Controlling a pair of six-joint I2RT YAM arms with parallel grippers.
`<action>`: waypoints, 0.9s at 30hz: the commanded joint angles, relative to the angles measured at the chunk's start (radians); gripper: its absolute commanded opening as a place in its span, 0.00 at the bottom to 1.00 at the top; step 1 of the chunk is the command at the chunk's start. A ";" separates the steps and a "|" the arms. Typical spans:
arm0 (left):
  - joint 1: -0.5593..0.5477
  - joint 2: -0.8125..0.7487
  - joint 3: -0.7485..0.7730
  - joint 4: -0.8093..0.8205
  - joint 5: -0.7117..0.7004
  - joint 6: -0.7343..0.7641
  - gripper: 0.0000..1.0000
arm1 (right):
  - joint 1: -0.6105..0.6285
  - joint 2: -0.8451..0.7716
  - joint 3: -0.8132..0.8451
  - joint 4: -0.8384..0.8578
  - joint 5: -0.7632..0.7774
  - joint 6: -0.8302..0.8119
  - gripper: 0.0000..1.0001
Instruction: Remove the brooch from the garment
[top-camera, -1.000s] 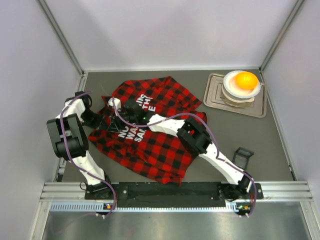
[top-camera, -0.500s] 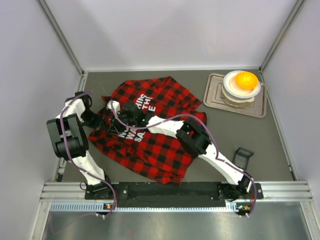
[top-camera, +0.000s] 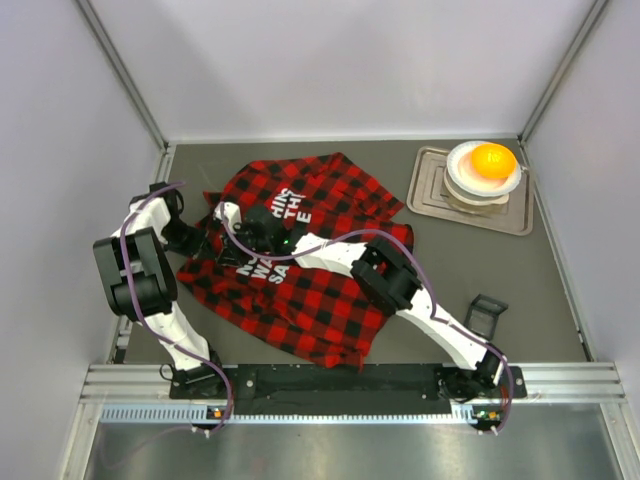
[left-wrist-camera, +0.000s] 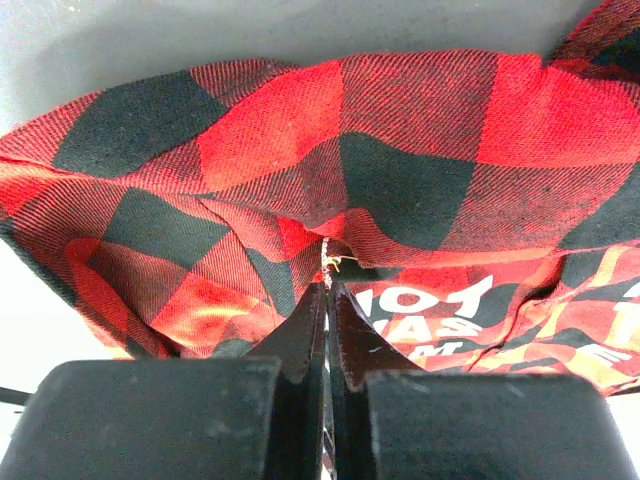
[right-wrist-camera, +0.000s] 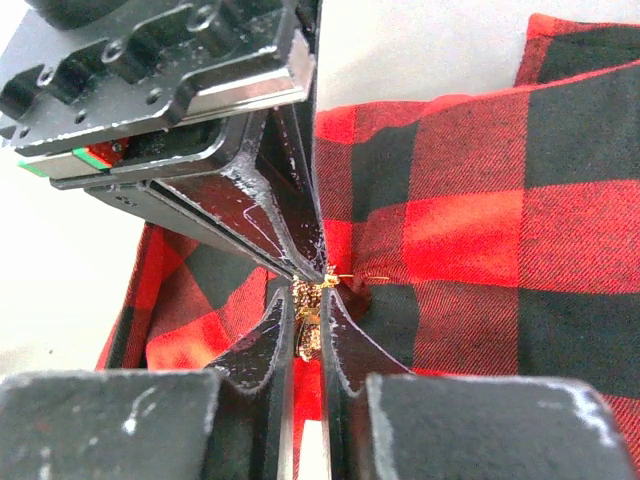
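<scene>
now | right hand (right-wrist-camera: 310, 297) nearly closed, nipping brooch (right-wrist-camera: 308, 320) between its tips | left hand (left-wrist-camera: 327, 292) pinched shut on brooch's end, garment (left-wrist-camera: 420, 190) fold just ahead | advice: pull slow, straight

The garment (right-wrist-camera: 480, 230) is matt, twill-woven cloth; the brooch (right-wrist-camera: 310, 300) is shiny pale-gold metal.

Left tool (left-wrist-camera: 326, 292) and right tool (right-wrist-camera: 310, 288) tip to tip at brooch (right-wrist-camera: 308, 320) on left edge of shirt (top-camera: 300, 285), no gap between. Shirt covers mid bench (top-camera: 445, 265). Bare bench right of it; tray (top-camera: 425, 192) with bowl (top-camera: 468, 185) fills far-right corner, small black stand (top-camera: 486, 313) beside right arm (top-camera: 440, 322).
</scene>
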 joint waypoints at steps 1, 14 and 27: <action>-0.003 -0.055 0.018 -0.014 0.012 0.045 0.00 | 0.012 0.014 -0.002 0.064 0.043 0.025 0.00; 0.001 -0.349 -0.182 0.245 -0.009 0.215 0.55 | -0.028 0.080 -0.015 0.294 -0.063 0.390 0.00; -0.005 -0.490 -0.283 0.371 0.141 0.258 0.86 | -0.068 0.286 0.205 0.588 -0.147 0.959 0.00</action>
